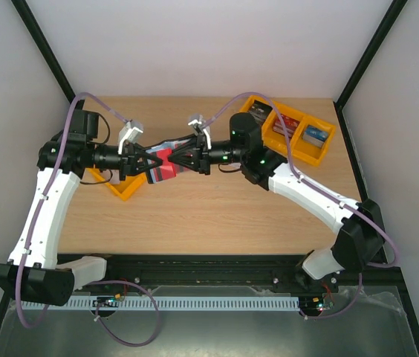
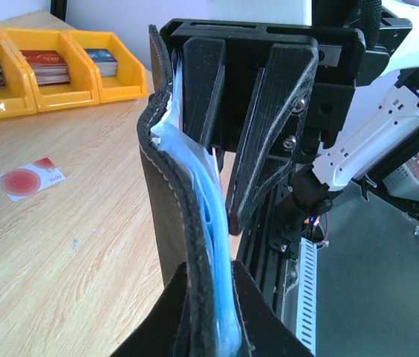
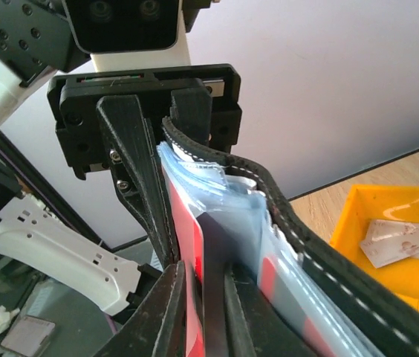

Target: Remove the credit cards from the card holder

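While it's up in the air over the wooden table (image 1: pixel 217 216), the black folding card holder (image 2: pixel 166 223) sits clamped in the left gripper (image 2: pixel 208 301), with the right gripper (image 3: pixel 203 288) pinching its clear pockets (image 3: pixel 235 216) at the opposite end. One pale red-blotched credit card (image 2: pixel 30 178) lies on the table.

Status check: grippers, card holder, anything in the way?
Left fingers shut on card holder edge. Right fingers pinched inside its pockets, card or sleeve unclear. One credit card out on table. Nothing in the way.

Lab rig: white-walled enclosure (image 1: pixel 195 44) around a wooden table (image 1: pixel 217 216)
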Tool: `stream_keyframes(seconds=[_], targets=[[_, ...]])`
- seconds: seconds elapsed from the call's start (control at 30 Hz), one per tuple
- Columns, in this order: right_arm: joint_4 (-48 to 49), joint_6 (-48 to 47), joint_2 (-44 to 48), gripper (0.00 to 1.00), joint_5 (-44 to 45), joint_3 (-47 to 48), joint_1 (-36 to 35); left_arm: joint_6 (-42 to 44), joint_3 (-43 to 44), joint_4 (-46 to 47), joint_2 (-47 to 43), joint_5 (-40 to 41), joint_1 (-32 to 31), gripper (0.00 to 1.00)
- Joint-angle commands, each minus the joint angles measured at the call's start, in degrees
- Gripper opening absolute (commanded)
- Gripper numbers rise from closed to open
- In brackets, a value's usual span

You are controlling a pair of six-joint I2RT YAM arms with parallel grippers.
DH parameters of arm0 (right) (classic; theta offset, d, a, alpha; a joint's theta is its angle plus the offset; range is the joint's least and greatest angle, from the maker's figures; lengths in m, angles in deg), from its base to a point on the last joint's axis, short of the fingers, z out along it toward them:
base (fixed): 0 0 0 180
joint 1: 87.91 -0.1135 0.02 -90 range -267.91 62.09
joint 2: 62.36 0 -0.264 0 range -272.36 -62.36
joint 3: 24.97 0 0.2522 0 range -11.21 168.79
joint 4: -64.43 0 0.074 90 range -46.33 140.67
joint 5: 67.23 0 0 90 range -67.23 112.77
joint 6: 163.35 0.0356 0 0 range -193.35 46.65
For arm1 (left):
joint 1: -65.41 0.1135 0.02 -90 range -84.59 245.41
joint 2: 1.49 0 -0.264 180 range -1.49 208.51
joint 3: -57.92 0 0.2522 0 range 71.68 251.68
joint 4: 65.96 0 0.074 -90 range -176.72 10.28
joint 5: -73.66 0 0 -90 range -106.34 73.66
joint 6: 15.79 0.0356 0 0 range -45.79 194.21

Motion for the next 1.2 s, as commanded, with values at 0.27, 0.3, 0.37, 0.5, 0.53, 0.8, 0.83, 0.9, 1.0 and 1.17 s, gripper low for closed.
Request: stream_keyframes(seconds=[0.27, 0.3, 0.37, 0.5, 0.53, 0.8, 0.83, 0.9, 1.0, 1.17], targets=[[9.95, 4.43, 0.89, 0.02, -5.64, -1.37, 0.83, 0.82, -0.01, 0.29, -0.51, -5.51, -0.09, 0.16], [10.40, 5.05, 1.17, 0.02, -5.48, -1.57, 1.31, 0.66, -0.41, 0.50, -0.54, -5.51, -0.09, 0.26], [10.93, 6.18, 1.48, 0.02, -5.56, -1.69, 2.19, 0.41, -0.97, 0.77, -0.55, -5.63, -0.09, 0.30], [11.31, 6.30, 2.58, 0.02, -5.41, -2.10, 3.20, 0.78, -1.09, 0.65, -0.68, -5.89, 0.12, 0.29], [11.27, 6.32, 2.83, 0.02, -5.41, -2.27, 3.41, 1.00, -1.17, 0.41, -0.72, -6.26, 0.28, 0.28], [14.82, 9.57, 2.22, 0.03, -5.99, -3.17, 3.74, -0.57, -1.17, 1.99, -0.42, -7.58, 0.53, 0.02], [13.88, 8.80, 2.21, 0.06, -5.81, -3.07, 3.91, 0.08, -1.04, 1.60, -0.50, -7.61, 0.53, 0.02], [12.19, 7.24, 2.58, 0.13, -6.24, -3.31, 4.61, 1.94, -0.86, 0.16, -0.65, -7.50, 0.53, 0.02], [9.47, 4.97, 3.14, 0.14, -6.11, -3.74, 5.63, 3.04, -1.00, -0.60, -0.81, -7.36, 0.53, 0.02], [10.31, 6.73, 2.03, 0.11, -6.96, -3.72, 5.65, 3.33, -0.73, -0.66, -0.47, -7.84, 0.53, 0.02]])
